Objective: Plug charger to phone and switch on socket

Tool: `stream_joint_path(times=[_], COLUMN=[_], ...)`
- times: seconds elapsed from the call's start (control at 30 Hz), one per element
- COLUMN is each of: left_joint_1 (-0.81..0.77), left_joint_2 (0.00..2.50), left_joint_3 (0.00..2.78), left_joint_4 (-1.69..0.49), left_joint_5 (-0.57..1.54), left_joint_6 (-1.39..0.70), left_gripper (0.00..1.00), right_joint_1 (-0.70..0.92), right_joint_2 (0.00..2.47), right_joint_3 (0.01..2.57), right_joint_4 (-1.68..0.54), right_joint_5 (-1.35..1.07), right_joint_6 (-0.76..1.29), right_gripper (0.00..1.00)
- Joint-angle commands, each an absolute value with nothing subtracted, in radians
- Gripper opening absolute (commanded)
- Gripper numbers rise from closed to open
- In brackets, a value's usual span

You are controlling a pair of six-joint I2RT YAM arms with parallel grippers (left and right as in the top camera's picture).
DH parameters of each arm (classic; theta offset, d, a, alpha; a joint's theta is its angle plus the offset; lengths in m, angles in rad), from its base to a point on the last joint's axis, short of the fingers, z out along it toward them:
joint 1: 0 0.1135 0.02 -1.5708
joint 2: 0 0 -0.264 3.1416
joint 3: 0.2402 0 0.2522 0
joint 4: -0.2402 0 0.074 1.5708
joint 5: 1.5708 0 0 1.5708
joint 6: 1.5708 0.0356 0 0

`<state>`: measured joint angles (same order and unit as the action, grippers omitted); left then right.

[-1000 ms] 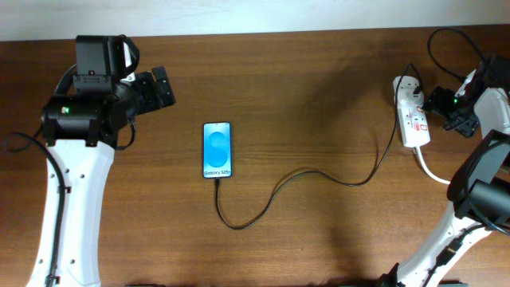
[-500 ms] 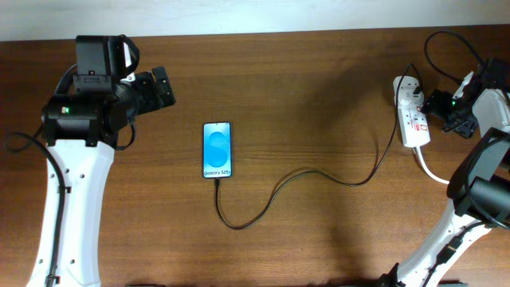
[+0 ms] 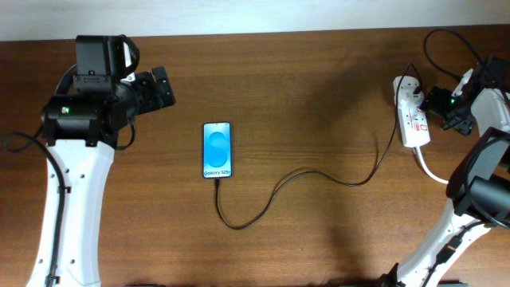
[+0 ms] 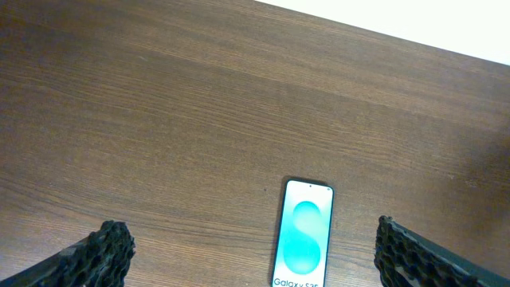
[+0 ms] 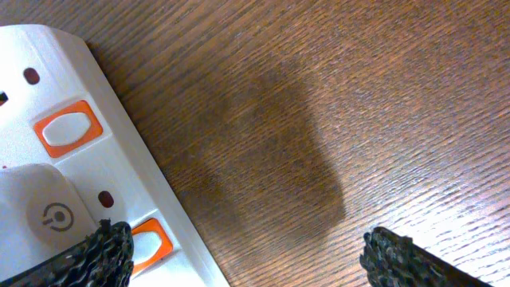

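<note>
The phone (image 3: 217, 150) lies flat mid-table with its blue screen lit; it also shows in the left wrist view (image 4: 304, 236). The thin black charger cable (image 3: 303, 175) runs from the phone's near end in a loop and on to the white socket strip (image 3: 412, 116) at the far right. My left gripper (image 3: 162, 88) is open and empty, up and left of the phone. My right gripper (image 3: 438, 104) is open just beside the strip. In the right wrist view one finger (image 5: 103, 255) sits next to an orange-red switch (image 5: 151, 239) on the strip (image 5: 72, 159).
The strip's thick white cord (image 3: 434, 174) trails toward the front right. A white charger plug (image 5: 40, 215) sits in the strip. The table's back edge meets a white wall (image 3: 279, 14).
My right gripper has stayed in place beside the strip. The left arm, phone and cable have not moved.
</note>
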<state>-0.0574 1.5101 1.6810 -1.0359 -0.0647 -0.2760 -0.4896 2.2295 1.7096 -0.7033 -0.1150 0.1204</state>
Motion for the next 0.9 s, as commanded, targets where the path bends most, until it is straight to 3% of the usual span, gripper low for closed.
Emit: stream_joint_path(times=[0.0, 0.87], left_joint_1=[-0.051, -0.051], left_joint_2=[1.504, 1.504], left_joint_3=[1.689, 1.689], left_joint_4=[-1.034, -1.035], left_joint_5=[-0.076, -0.076], left_joint_6=[-0.271, -0.271], left_gripper=[0.99, 0.99], right_joint_1=[-0.478, -0.469], right_joint_2=[2.251, 2.252], right_joint_3=[1.705, 1.705], right_joint_4=[-0.733, -0.759], right_joint_5=[-0.147, -0.176], right_joint_6=[0.109, 0.105], right_gripper=[0.94, 0.94])
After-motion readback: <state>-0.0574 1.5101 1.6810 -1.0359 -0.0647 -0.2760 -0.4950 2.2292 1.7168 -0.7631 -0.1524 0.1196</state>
